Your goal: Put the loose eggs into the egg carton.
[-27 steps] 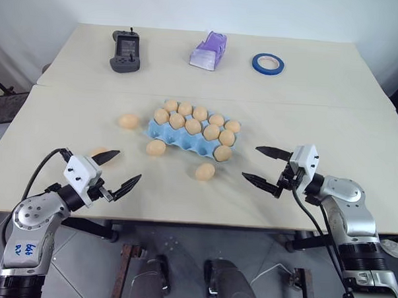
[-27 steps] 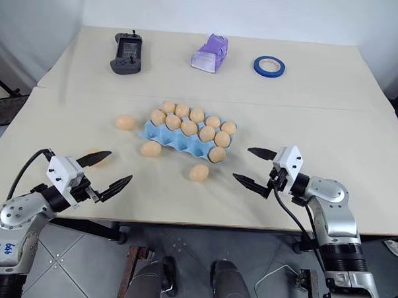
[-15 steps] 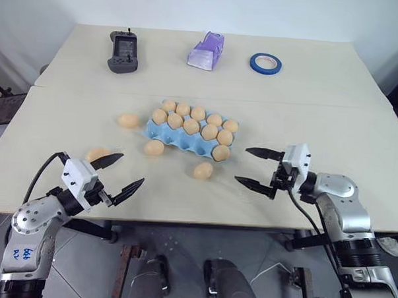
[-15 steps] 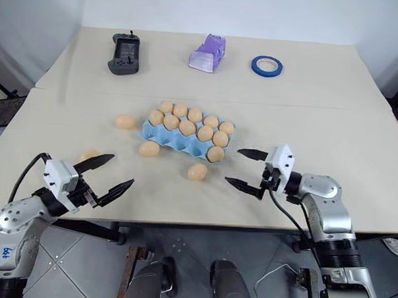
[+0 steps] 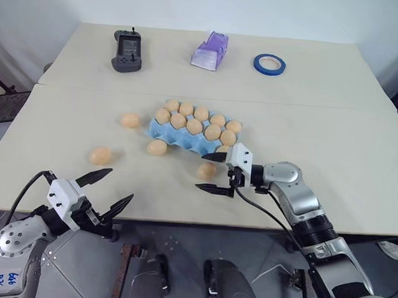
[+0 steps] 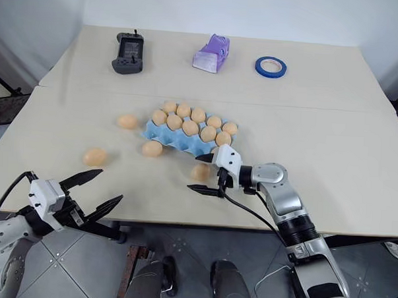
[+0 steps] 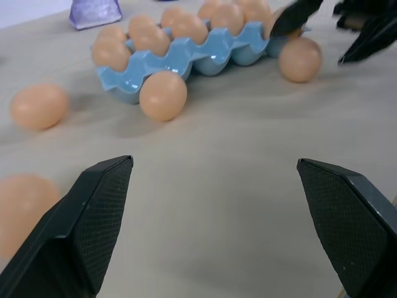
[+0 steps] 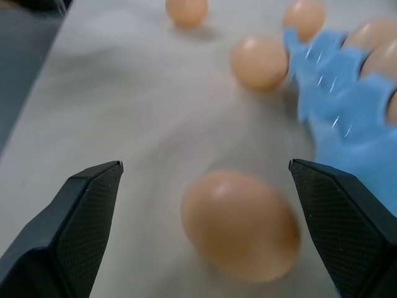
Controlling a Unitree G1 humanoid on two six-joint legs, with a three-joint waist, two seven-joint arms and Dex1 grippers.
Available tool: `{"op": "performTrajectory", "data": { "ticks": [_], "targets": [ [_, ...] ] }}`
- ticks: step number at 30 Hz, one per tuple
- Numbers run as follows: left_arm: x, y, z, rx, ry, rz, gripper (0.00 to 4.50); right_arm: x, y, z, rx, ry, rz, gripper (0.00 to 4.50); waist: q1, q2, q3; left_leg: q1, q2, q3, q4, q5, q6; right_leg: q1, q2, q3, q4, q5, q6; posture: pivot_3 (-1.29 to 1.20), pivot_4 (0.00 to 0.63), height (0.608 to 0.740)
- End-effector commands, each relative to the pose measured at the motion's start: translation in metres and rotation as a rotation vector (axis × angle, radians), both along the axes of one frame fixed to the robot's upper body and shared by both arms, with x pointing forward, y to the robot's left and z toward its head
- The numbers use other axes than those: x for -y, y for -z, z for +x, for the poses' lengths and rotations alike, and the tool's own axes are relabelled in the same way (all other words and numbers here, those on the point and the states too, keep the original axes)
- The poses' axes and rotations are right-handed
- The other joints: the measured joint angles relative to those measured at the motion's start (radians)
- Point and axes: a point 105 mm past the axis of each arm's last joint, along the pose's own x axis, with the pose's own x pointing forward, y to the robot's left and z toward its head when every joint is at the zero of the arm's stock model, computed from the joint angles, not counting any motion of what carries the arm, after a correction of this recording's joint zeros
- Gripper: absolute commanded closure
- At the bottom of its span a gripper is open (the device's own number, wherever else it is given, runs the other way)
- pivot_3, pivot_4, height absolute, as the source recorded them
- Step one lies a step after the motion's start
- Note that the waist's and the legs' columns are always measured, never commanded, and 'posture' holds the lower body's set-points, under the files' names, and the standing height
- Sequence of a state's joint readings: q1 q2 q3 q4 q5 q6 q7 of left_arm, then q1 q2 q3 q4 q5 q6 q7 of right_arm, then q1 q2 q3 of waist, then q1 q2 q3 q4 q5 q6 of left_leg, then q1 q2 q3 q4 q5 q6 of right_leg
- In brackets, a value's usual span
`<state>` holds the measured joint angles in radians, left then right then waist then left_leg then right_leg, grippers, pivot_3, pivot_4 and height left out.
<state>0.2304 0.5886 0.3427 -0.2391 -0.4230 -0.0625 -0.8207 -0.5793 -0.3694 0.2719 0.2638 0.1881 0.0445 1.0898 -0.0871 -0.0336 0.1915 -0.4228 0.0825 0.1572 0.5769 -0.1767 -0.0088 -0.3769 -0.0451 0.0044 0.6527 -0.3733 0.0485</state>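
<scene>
A pale table (image 5: 357, 162) seen from above; near its middle lies a light blue carton (image 5: 186, 138) with eggs in its cups, the near row mostly empty. Four loose eggs lie on the table: one (image 5: 206, 170) just near of the carton's right end, one (image 5: 157, 147) touching its near left edge, one (image 5: 129, 120) to its left, and one (image 5: 100, 156) well to the left and nearer. The right gripper (image 5: 212, 171) points left with its jaws wide open, one finger on either side of the first egg, not touching it; the left gripper (image 5: 107, 188) hangs at the near left edge, jaws wide open, holding nothing. On the far side lie a dark handheld controller (image 5: 126, 51), a purple packet (image 5: 210, 50) and a blue tape ring (image 5: 268, 63).
</scene>
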Motion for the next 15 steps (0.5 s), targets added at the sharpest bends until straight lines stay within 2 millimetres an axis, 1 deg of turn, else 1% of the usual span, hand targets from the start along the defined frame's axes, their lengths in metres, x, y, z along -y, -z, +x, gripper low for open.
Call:
{"op": "performTrajectory", "data": {
  "ticks": [1, 4, 7, 13, 14, 15],
  "targets": [
    [0.0063, -0.0048, -0.0048, 0.019, 0.016, -0.006, 0.0, -0.0022, 0.0003, 0.0008, 0.018, -0.018, -0.013, 0.02, -0.001, 0.0, 0.0, 0.0, 0.0, 0.0, 0.0, 0.0, 0.0, 0.0, 0.001, 0.0, 0.0, 0.0, 0.0, 0.0, 0.15, 0.74],
    [0.0064, -0.0041, -0.0053, 0.017, 0.011, -0.006, 0.0, -0.0057, 0.001, -0.0027, 0.017, -0.046, -0.012, 0.02, -0.004, 0.0, 0.0, 0.0, 0.001, 0.0, 0.001, 0.0, 0.0, 0.0, 0.001, 0.0, 0.0, 0.0, 0.0, 0.0, 0.15, 0.74],
    [0.007, -0.0039, -0.0048, 0.018, 0.008, -0.007, 0.0, -0.0066, 0.0018, -0.0043, 0.02, -0.055, -0.015, 0.57, -0.004, 0.0, 0.0, 0.0, 0.001, 0.0, 0.002, 0.0, 0.0, 0.0, 0.001, 0.0, 0.001, 0.0, 0.0, 0.0, 0.15, 0.74],
    [0.0099, -0.0055, -0.0019, 0.025, 0.011, -0.013, 0.0, -0.0062, 0.0035, -0.0063, 0.037, -0.068, -0.029, 2.6, -0.004, 0.0, 0.0, 0.0, 0.001, 0.0, 0.001, 0.0, 0.0, 0.0, 0.001, 0.0, 0.001, 0.0, 0.0, 0.0, 0.15, 0.74],
    [0.01, -0.0058, -0.0016, 0.026, 0.011, -0.013, 0.0, -0.0064, 0.0026, -0.0068, 0.04, -0.071, -0.027, 2.82, -0.004, 0.0, 0.0, 0.0, 0.001, 0.0, 0.001, 0.0, 0.0, 0.0, 0.001, 0.0, 0.001, 0.0, 0.0, 0.0, 0.15, 0.74],
    [0.01, -0.0062, -0.0008, 0.027, 0.011, -0.014, 0.0, -0.0066, 0.0004, -0.0071, 0.046, -0.073, -0.022, 2.94, -0.004, 0.0, 0.0, 0.0, 0.001, 0.0, 0.001, 0.0, 0.0, 0.0, 0.001, 0.0, 0.001, 0.0, 0.0, 0.0, 0.15, 0.74]
  ]
}}
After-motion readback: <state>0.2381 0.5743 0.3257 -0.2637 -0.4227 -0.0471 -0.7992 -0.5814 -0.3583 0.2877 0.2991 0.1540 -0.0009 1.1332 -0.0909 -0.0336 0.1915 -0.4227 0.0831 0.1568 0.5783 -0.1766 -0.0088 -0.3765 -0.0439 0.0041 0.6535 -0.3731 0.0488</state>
